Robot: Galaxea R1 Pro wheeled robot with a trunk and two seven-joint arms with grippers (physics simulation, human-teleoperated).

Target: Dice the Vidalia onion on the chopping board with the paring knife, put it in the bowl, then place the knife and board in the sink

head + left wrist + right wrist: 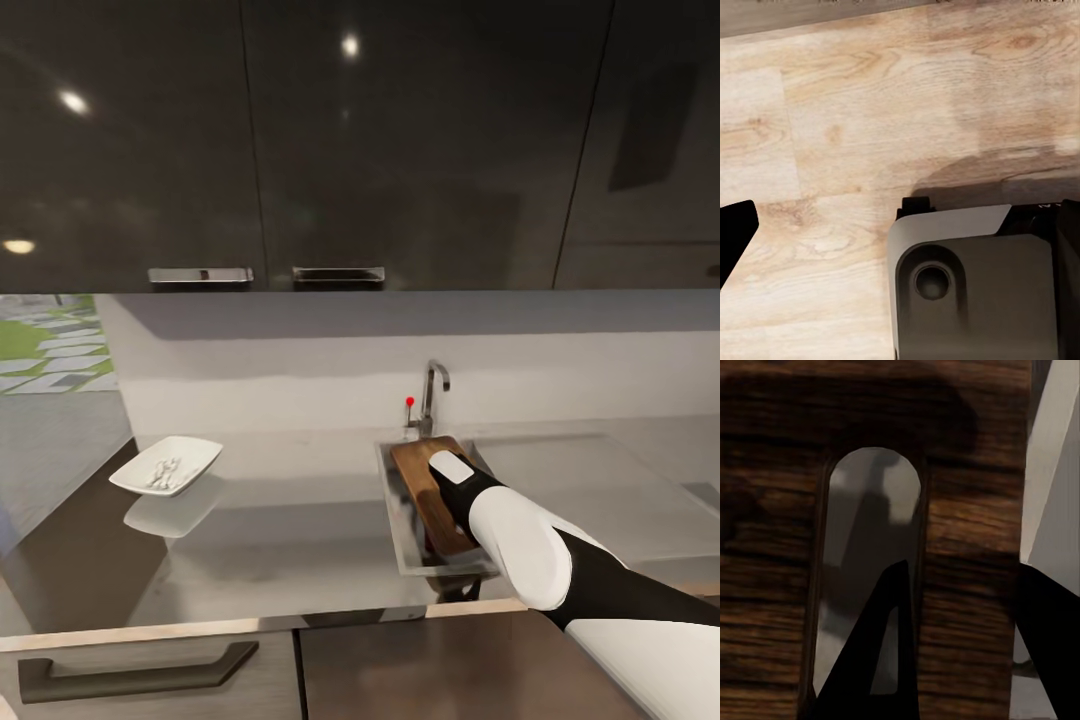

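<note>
The dark brown chopping board (422, 466) stands tilted in the sink (397, 530), its far end near the tap. My right arm (510, 530) reaches down onto it. In the right wrist view the right gripper (964, 574) is shut on the chopping board (975, 472), with one finger through the handle slot and the other past the board's edge. The white bowl (167, 464) sits on the countertop (300, 540) at the left and holds the diced onion (163, 472). The paring knife and a whole Vidalia onion are out of view. My left gripper (907, 206) hangs open over the floor.
A chrome tap (432, 392) with a red knob (409, 403) rises behind the sink. The flat drainboard (590, 480) lies to its right. Dark glossy wall cabinets (300, 150) hang above. A drawer with a handle (135, 675) sits below the counter edge.
</note>
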